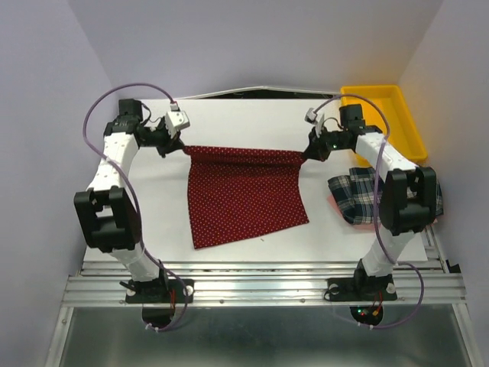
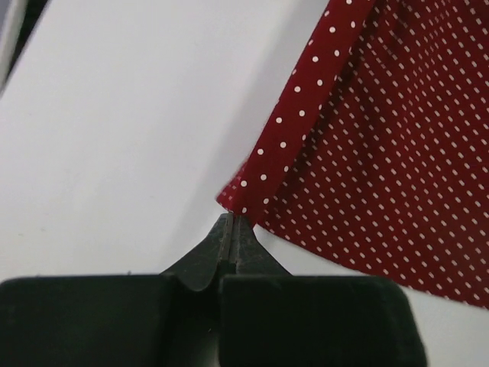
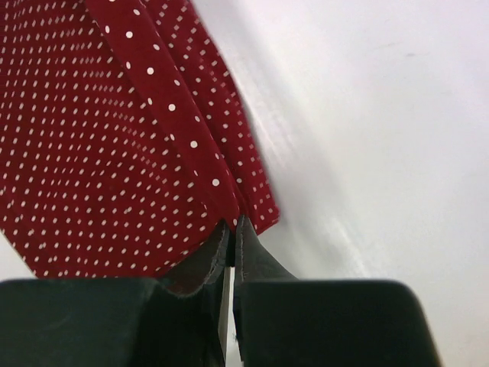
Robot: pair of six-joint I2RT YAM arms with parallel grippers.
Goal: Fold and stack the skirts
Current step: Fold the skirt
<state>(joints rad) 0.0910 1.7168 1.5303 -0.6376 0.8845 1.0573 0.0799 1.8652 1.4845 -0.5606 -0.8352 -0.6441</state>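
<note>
The dark red dotted skirt (image 1: 241,191) is stretched between both grippers over the white table, its far edge taut and its near part lying on the table. My left gripper (image 1: 182,147) is shut on the skirt's far left corner (image 2: 233,200). My right gripper (image 1: 307,155) is shut on its far right corner (image 3: 252,210). The navy/green plaid skirt (image 1: 367,195) lies crumpled at the right, beside the right arm and partly hidden by it.
A yellow plastic tray (image 1: 409,126) stands at the back right corner. Something pink (image 1: 336,205) shows under the plaid skirt. The table's near edge (image 1: 260,264) meets a metal rail where the arm bases are bolted.
</note>
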